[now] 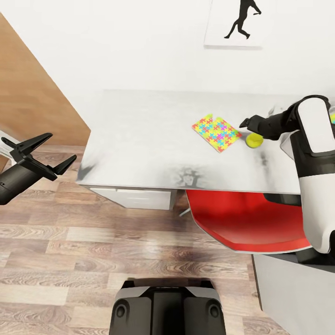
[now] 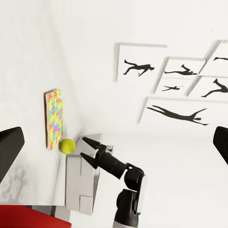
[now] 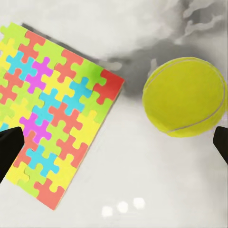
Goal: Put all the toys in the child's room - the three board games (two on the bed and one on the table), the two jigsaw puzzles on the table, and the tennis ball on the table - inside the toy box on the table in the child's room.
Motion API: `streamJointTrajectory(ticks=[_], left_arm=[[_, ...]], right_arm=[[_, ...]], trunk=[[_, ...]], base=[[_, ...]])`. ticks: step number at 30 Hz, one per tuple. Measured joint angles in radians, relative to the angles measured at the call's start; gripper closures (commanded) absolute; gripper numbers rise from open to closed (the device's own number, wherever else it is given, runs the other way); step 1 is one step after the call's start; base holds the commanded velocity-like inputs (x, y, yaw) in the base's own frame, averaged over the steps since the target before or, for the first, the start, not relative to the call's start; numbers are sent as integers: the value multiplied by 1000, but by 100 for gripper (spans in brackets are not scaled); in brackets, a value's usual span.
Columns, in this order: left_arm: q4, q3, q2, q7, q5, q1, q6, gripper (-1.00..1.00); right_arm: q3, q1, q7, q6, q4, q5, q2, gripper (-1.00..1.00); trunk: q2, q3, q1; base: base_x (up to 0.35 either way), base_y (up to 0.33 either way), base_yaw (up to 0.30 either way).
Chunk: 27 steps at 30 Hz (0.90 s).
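yellow-green tennis ball (image 3: 184, 97) beside jigsaw puzzle (image 3: 52, 109); no writing legible.

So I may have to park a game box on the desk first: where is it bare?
The table is bare from its left edge across to the jigsaw puzzle, and behind the puzzle toward the wall. It is crowded at the right: the tennis ball lies beside the puzzle, with the open right hand above it.

Marbled matt table (image 1: 149, 139), wood-plank floor (image 1: 56, 260), glossy red chair (image 1: 242, 223), fuzzy-looking tennis ball (image 3: 184, 97).
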Motion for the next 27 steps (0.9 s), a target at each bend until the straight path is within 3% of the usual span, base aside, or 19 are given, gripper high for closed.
streamJointTrajectory(ticks=[13, 22, 27], left_arm=[[0, 0, 0, 0, 0, 0, 0, -100], [0, 0, 0, 1, 0, 0, 0, -100], [0, 0, 0, 1, 0, 0, 0, -100]], right_arm=[[0, 8, -2, -15, 36, 30, -6, -100], [-3, 14, 2, -24, 40, 150, -1, -100], [-7, 7, 4, -25, 40, 177, -3, -100]], trunk=[[0, 0, 0], [0, 0, 0], [0, 0, 0]], base=[[2, 0, 0], [0, 0, 0], [0, 0, 0]])
